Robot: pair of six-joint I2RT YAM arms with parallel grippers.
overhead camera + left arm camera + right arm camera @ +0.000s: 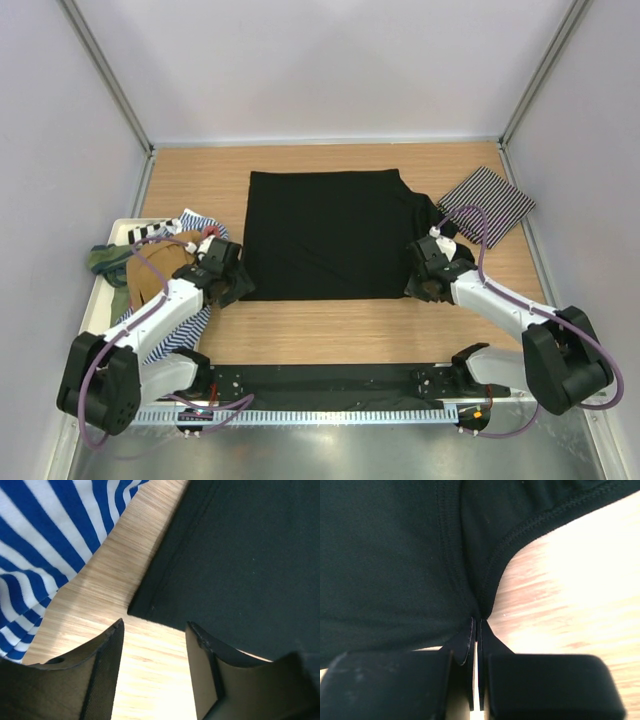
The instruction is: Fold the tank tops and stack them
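Black top (pixel 325 235): lying flat mid-table (pixel 330 340).
Right pincer (pixel 477 624): you are pinching the top's near right hem, thinly, at the very tips.
Left pincer (pixel 154 630): you are hovering half-wide, with the near left corner just ahead of the jaws, not between them.
Risk: closing now, you are likely grabbing bare wood. Lifting 1 side alone would skew the fold.

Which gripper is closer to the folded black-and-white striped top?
Right. The right gripper, shut on the near right edge of the black tank top, is just in front of the striped top; the left gripper stands open at the opposite near corner, much farther.
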